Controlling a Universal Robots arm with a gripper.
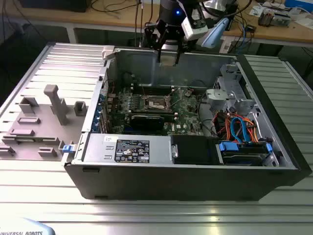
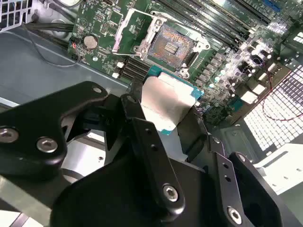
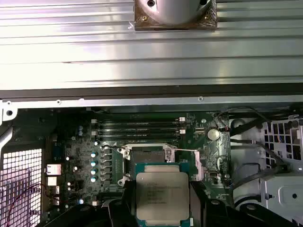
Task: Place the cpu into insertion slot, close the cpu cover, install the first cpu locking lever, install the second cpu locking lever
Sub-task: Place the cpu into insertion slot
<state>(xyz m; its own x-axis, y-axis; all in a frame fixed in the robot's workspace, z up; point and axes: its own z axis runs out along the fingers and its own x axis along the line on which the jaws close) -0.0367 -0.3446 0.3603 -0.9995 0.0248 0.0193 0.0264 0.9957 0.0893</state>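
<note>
- On the exterior view's left I see a grey tray (image 1: 34,122) of moulded fixtures lying on the ribbed table (image 1: 156,215), just beside the open computer case (image 1: 186,181).
- Inside the case, towards that left side, a black graphics card (image 1: 146,121) lies across the green board (image 1: 188,110).
- Just behind the card is the socket (image 1: 155,104), its dark centre bare and open to view.
- In the second wrist view the cover (image 2: 121,29) is folded back beside the socket, off the opening.
- My gripper (image 1: 167,56) hangs over the far wall of the case, above the board.
- Its fingers (image 2: 137,111) are about half open, holding two opposite edges of the chip (image 3: 162,196).
- The chip is clear of the socket, silvery face towards the first wrist view.
- On the exterior view's right, blue and orange cables (image 1: 239,129) run down to the drive bay.
</note>
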